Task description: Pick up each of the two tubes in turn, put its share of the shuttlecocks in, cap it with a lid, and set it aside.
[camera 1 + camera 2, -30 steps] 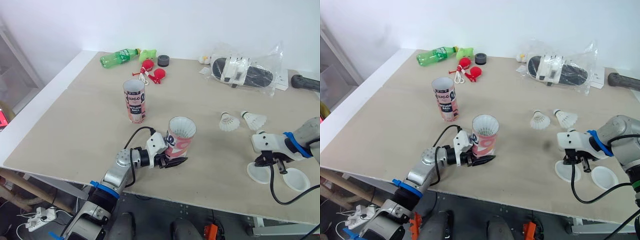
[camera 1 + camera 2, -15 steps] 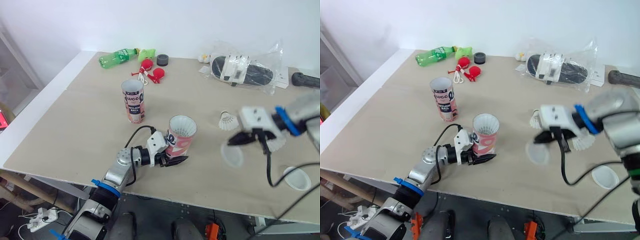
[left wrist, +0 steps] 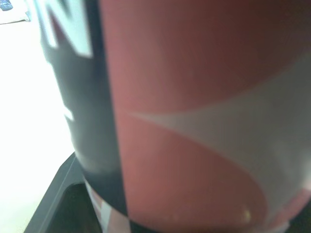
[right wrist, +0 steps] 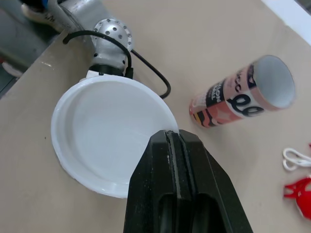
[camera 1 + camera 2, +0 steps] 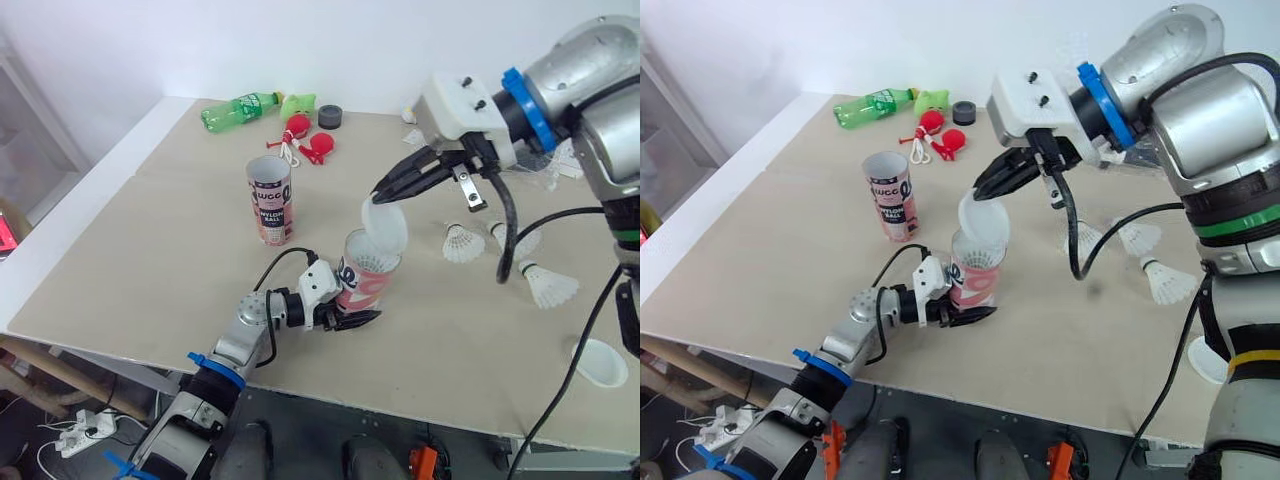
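My left gripper (image 5: 352, 312) is shut on the lower part of a pink, white and black tube (image 5: 366, 286) standing near the table's front edge; the same tube (image 3: 194, 111) shows in the left wrist view. My right gripper (image 5: 386, 194) is shut on the rim of a white lid (image 5: 386, 227), held tilted just above the tube's mouth. In the right wrist view the lid (image 4: 109, 133) hangs from the closed fingers (image 4: 165, 160). A second open tube (image 5: 268, 198) stands upright farther back left. Three shuttlecocks (image 5: 460, 243) (image 5: 516, 238) (image 5: 546, 286) lie on the table to the right.
A second white lid (image 5: 600, 362) lies near the front right edge. At the back are a green bottle (image 5: 240, 108), red items (image 5: 310, 148) and a black roll (image 5: 330, 118). The right arm spans the back right of the table.
My right gripper lifted a lid off the table at the front right and carried it left and up to just above the tube held by my left gripper. The left gripper kept still.
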You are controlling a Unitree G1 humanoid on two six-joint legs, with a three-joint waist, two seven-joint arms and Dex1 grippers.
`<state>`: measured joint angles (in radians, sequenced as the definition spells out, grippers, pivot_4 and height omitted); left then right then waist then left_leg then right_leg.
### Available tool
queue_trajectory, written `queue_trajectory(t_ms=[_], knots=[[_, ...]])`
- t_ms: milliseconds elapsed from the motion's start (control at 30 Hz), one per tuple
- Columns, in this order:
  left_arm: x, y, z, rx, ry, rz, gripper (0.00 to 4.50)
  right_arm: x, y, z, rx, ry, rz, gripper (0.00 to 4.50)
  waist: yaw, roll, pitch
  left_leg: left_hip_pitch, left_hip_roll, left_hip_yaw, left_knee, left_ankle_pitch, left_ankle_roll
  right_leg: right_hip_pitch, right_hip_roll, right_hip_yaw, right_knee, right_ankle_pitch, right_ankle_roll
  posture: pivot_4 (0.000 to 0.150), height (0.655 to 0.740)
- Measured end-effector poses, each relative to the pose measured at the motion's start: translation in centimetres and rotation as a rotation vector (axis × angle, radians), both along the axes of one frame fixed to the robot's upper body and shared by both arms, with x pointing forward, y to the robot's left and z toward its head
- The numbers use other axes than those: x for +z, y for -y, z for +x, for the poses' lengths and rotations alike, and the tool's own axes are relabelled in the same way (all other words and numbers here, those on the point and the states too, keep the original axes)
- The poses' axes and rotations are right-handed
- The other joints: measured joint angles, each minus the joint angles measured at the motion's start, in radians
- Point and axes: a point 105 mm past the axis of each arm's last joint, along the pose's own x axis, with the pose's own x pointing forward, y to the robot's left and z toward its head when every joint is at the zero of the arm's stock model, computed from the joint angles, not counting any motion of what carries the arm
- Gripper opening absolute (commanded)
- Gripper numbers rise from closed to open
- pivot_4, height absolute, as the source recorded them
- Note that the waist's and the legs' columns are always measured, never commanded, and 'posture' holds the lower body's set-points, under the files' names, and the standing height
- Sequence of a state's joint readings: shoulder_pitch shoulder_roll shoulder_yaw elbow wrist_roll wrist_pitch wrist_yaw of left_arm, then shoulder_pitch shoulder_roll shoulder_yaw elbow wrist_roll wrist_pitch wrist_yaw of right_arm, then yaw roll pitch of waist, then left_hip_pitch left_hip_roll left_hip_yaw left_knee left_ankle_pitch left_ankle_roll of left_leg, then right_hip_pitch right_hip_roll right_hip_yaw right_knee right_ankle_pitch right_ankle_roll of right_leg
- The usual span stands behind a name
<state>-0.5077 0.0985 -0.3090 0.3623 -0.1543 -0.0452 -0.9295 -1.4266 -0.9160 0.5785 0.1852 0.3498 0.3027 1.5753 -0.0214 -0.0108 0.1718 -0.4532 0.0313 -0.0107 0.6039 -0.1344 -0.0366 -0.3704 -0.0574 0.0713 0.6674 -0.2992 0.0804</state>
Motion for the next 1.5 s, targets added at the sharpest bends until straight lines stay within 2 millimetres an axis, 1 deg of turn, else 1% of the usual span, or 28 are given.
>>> queue_trajectory(t_ms=[100,367,633,933,1067,1400,1433,1500], knots=[[0.0,0.0,0.0,0.0,0.0,0.003,3.02,-0.9,-0.3,0.2,0.016,-0.013,-0.037,0.06,0.0,0.0,0.0,0.0,0.0,0.0,0.0,0.0,0.0,0.0,0.0,0.0,0.0,0.0,0.0,0.15,0.74],[0.0,-0.1,0.0,0.004,0.004,0.019,3.02,-1.1,-0.6,0.2,0.056,0.02,-0.103,0.06,-0.001,0.0,0.0,0.0,0.0,-0.001,0.001,0.0,0.0,-0.001,0.001,0.0,0.001,0.0,0.0,0.15,0.74],[0.0,-0.2,0.1,0.004,0.006,0.029,3.02,-2.1,-0.2,0.6,0.057,0.016,-0.162,0.06,-0.001,0.0,0.0,0.0,0.0,-0.001,0.001,0.0,0.0,-0.001,0.001,0.0,0.002,0.0,0.0,0.15,0.74],[0.0,-0.1,0.1,0.001,0.011,0.038,3.02,-2.5,0.0,0.8,0.054,0.035,-0.19,0.06,-0.001,0.0,0.0,0.0,0.0,-0.001,0.001,0.0,0.0,-0.001,0.001,0.0,0.002,0.0,0.0,0.15,0.74],[0.0,0.0,0.1,-0.001,0.014,0.041,3.02,-3.2,0.2,1.0,0.056,0.024,-0.198,0.06,-0.001,0.0,0.0,0.0,0.0,-0.001,0.001,0.0,0.0,0.0,0.001,0.0,0.002,0.0,0.0,0.15,0.74],[0.0,0.1,0.0,-0.003,0.015,0.043,3.02,-3.6,0.2,0.9,0.073,0.044,-0.219,0.06,-0.001,0.0,0.0,0.0,0.0,-0.001,0.002,0.0,0.0,0.0,0.001,0.0,0.002,0.0,0.0,0.15,0.74],[0.0,0.1,0.1,-0.003,0.015,0.043,3.02,-3.6,0.1,1.0,0.074,0.046,-0.22,0.67,-0.001,0.0,0.0,0.0,0.0,-0.001,0.002,0.0,0.0,0.0,0.001,0.0,0.002,0.0,0.0,0.15,0.74],[0.0,0.0,0.1,-0.001,0.015,0.043,3.02,-3.7,0.2,1.0,0.073,0.05,-0.226,1.28,-0.001,0.0,0.0,0.0,0.0,-0.001,0.002,0.0,0.0,0.0,0.001,0.0,0.003,0.0,0.0,0.15,0.74]])
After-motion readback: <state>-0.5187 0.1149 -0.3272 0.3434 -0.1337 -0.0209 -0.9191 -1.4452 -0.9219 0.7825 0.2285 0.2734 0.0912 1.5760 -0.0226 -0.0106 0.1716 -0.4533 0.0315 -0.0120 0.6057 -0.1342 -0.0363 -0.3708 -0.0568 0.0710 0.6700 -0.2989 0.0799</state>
